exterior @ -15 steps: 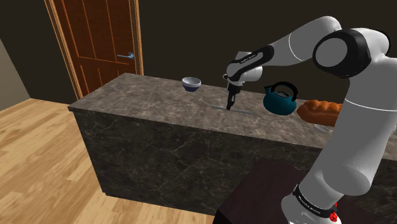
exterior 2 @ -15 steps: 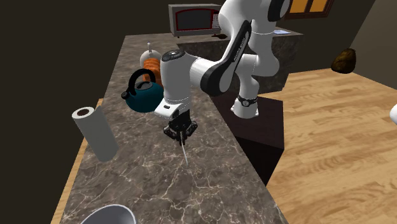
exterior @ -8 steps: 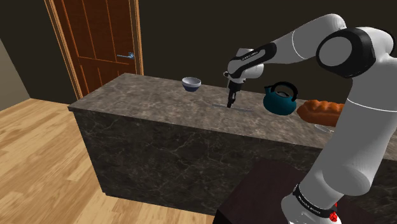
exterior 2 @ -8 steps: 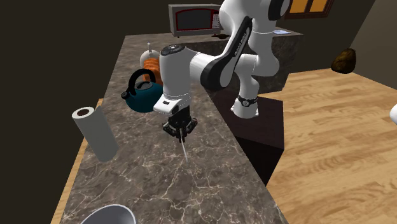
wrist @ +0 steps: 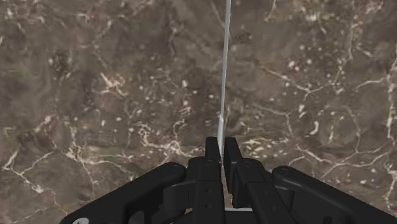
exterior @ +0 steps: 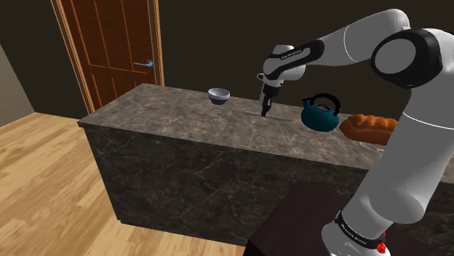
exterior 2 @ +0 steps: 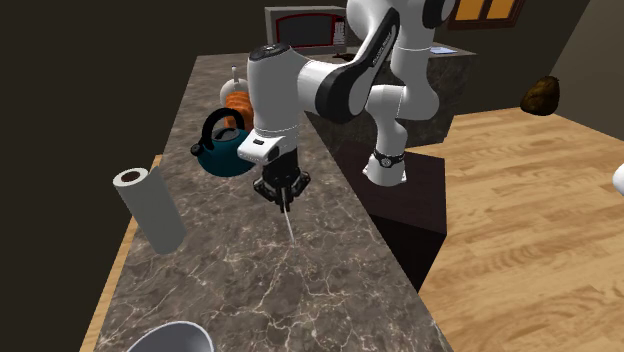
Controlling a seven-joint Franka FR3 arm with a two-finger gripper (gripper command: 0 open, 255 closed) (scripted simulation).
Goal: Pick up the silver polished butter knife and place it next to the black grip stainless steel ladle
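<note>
Holdings on the dark veined stone countertop (exterior: 174, 116), as we log them. 1 slim silver butter knife (wrist: 224, 83): clamped partway along between the fingers (wrist: 212, 149) of the all-black gripper (exterior 2: 282, 196), its length lying crosswise to the fingers, roughly level with the stone; we cannot tell whether its far tip touches the surface. The gripper points down over the middle of the counter, carried by the white arm with dark joints (exterior 2: 275, 100). 1 teal kettle with a black handle (exterior: 320, 115): upright, near the gripper, to its right in the shoulder view. 1 orange-brown loaf of bread (exterior: 367, 129): just beside the kettle, further right. 1 small bowl with a white rim and bluish side (exterior: 219, 95): left of the gripper in the shoulder view. 1 white paper towel roll (exterior 2: 150, 208): at the counter's edge on the second exterior view's left. 1 microwave with a reddish door frame (exterior 2: 305, 30): behind the arm in the second exterior view. 1 brown panelled wooden door (exterior: 109, 51): beyond the countertop.
</note>
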